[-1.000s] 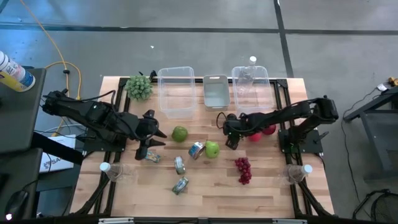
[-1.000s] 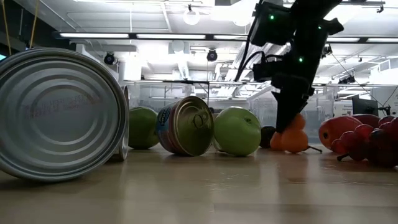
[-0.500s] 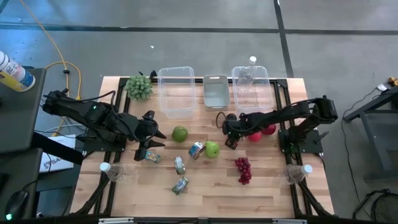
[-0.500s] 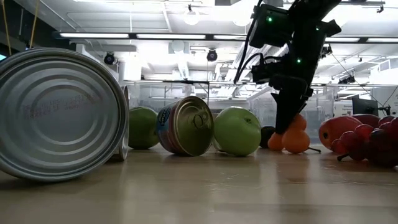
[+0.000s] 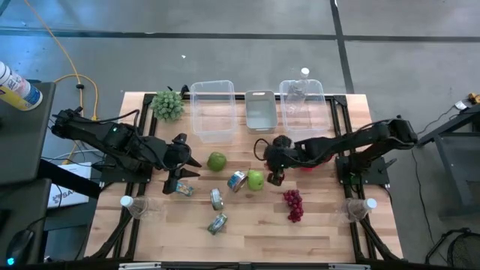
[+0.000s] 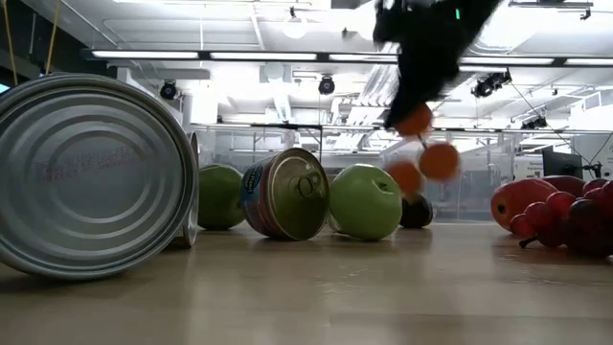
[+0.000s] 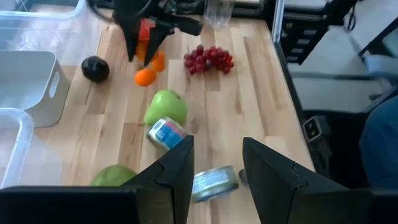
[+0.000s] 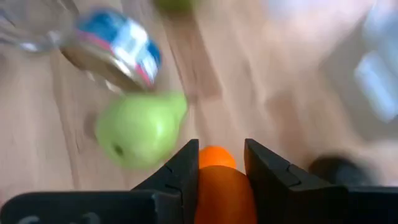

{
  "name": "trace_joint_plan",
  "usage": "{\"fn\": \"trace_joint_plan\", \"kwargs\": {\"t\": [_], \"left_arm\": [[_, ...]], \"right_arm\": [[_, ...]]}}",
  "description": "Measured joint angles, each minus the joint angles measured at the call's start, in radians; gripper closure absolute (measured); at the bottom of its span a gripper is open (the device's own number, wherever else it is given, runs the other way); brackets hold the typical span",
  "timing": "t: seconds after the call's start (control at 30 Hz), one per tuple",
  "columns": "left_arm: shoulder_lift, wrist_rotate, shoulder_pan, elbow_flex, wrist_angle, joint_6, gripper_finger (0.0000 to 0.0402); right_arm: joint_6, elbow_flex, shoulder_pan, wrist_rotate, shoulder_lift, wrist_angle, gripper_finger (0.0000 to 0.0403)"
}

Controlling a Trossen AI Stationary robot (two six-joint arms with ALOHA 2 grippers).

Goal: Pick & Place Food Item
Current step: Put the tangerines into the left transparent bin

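Right fingers (image 8: 221, 163) clamping oranges (image 8: 225, 194) — seemingly airborne — wood table (image 5: 330, 232), lit workshop beyond.

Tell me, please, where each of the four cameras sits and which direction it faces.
High: above, facing down at the table; both arms show.
Low: at tabletop level, facing across; the right gripper lifts the oranges.
Left wrist: on the left arm, past the left gripper, facing the grapes.
Right wrist: on the right arm; the right gripper is shut on the oranges.
Shared: the green apple also shows in the right wrist view.
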Motion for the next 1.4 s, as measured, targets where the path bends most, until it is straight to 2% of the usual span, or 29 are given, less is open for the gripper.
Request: {"fn": "trace_joint_plan", "kwargs": {"t": [0.1, 0.27, 0.4, 0.47, 0.6, 0.73, 1.0, 1.07, 1.2, 1.27, 1.4], "left_arm": [[0.0, 0.0, 0.0, 0.0, 0.035, 0.0, 0.027], [0.0, 0.001, 0.0, 0.0, 0.043, 0.0, 0.027], [0.0, 0.005, 0.0, 0.0, 0.041, -0.001, 0.027], [0.0, 0.006, 0.0, 0.0, 0.041, -0.001, 0.027], [0.0, 0.006, 0.0, 0.0, 0.041, -0.014, 0.027], [0.0, 0.006, 0.0, 0.0, 0.041, -0.042, 0.027], [0.0, 0.001, 0.001, 0.0, 0.041, -0.002, 0.027], [0.0, -0.001, 0.001, 0.0, 0.041, -0.003, 0.027], [-0.001, -0.001, 0.001, 0.0, 0.041, -0.001, 0.027], [-0.001, -0.001, 0.001, 0.0, 0.041, 0.007, 0.027], [-0.001, -0.003, 0.001, 0.0, 0.039, 0.019, 0.027]], "right_arm": [[-0.113, 0.059, 0.002, 0.048, -0.001, 0.115, 0.0304], [-0.342, 0.139, -0.014, 0.057, -0.001, 0.313, 0.0304], [-0.485, 0.154, -0.047, 0.042, -0.001, 0.514, 0.0304], [-0.523, 0.154, -0.083, -0.001, 0.009, 0.605, 0.0304], [-0.533, 0.154, -0.171, -0.14, 0.063, 0.737, 0.0304], [-0.532, 0.154, -0.246, -0.176, 0.136, 0.845, 0.0304], [-0.533, 0.156, -0.373, -0.372, 0.28, 1.073, 0.0304], [-0.529, 0.181, -0.39, -0.368, 0.309, 1.095, 0.0302], [-0.511, 0.236, -0.418, -0.412, 0.352, 1.068, 0.028], [-0.509, 0.257, -0.422, -0.444, 0.366, 1.067, 0.0261], [-0.508, 0.278, -0.418, -0.442, 0.378, 1.063, 0.0214]]}}
